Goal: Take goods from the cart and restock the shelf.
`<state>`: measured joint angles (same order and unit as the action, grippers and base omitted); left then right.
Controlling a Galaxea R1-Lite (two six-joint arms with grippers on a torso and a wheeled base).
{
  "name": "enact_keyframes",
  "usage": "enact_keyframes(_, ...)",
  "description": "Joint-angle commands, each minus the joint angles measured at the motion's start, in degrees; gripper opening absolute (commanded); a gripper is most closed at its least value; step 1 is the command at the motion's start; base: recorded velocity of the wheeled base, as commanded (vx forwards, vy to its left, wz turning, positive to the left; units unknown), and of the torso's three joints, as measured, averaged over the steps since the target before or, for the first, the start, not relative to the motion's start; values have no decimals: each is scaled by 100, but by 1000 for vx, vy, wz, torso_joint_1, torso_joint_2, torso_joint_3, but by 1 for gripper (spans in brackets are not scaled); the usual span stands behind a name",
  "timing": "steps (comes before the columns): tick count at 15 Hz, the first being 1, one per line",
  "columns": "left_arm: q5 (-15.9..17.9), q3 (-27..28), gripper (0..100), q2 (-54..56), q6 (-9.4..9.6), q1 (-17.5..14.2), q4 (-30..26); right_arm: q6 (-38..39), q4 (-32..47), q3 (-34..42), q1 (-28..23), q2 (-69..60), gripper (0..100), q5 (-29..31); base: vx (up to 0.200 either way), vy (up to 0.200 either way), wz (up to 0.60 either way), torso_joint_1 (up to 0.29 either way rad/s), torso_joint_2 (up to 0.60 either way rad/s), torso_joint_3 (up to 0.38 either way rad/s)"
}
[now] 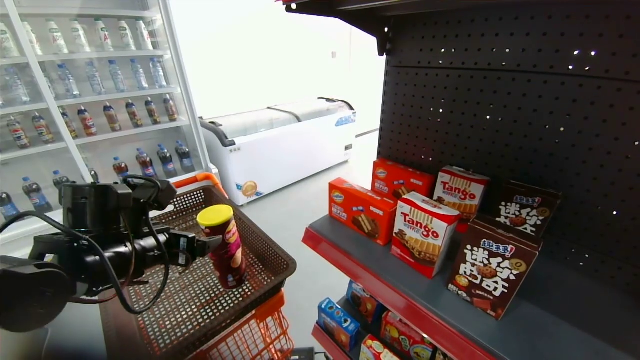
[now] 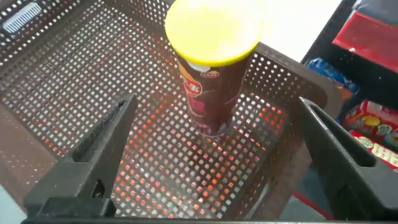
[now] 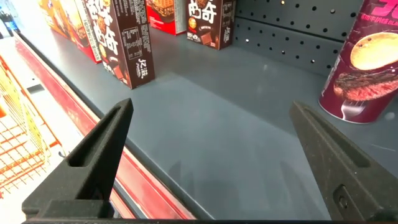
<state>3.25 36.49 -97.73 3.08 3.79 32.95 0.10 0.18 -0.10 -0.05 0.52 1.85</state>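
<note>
A dark red chip can (image 1: 222, 245) with a yellow lid stands upright in the brown basket (image 1: 270, 255) on top of the orange cart. My left gripper (image 1: 207, 246) is beside the can at mid height. In the left wrist view the left gripper (image 2: 216, 106) is open, its fingers (image 2: 102, 143) wide apart, and the can (image 2: 211, 68) is just ahead between them, untouched. My right gripper (image 3: 211, 109) is open and empty over the grey shelf board (image 3: 217, 143). Another chip can (image 3: 364, 62) stands on that board near the pegboard back.
The shelf (image 1: 525, 320) carries red boxes (image 1: 362, 210), wafer boxes (image 1: 425, 232) and brown biscuit boxes (image 1: 490, 270). More goods (image 1: 340, 322) sit on the lower shelf. A drinks fridge (image 1: 90, 100) and a chest freezer (image 1: 280, 145) stand behind the cart.
</note>
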Motion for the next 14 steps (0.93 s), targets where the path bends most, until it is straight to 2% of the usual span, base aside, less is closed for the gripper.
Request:
enact_keyframes(1, -9, -142, 100, -589, -1, -1, 344, -1, -1, 1, 5, 0, 100, -1, 0, 0, 0, 0, 0, 0)
enact_keyframes(3, -9, -476, 100, -1002, 17, 25, 1328, -1, -1, 1, 5, 0, 100, -1, 0, 0, 0, 0, 0, 0)
enact_keyframes(5, -115, -546, 100, -1406, 17, 43, 1820, -1, -1, 1, 5, 9, 100, -1, 0, 0, 0, 0, 0, 0)
enact_keyframes(7, -167, -520, 100, -1591, 17, 34, 1943, -1, -1, 1, 5, 0, 100, -1, 0, 0, 0, 0, 0, 0)
enact_keyframes(9, -176, -362, 100, -2101, 8, 34, 2506, -1, -1, 1, 5, 0, 100, -1, 0, 0, 0, 0, 0, 0)
enact_keyframes(14, -185, -28, 100, -2540, 8, 60, 2638, -1, -1, 1, 5, 0, 100, -1, 0, 0, 0, 0, 0, 0)
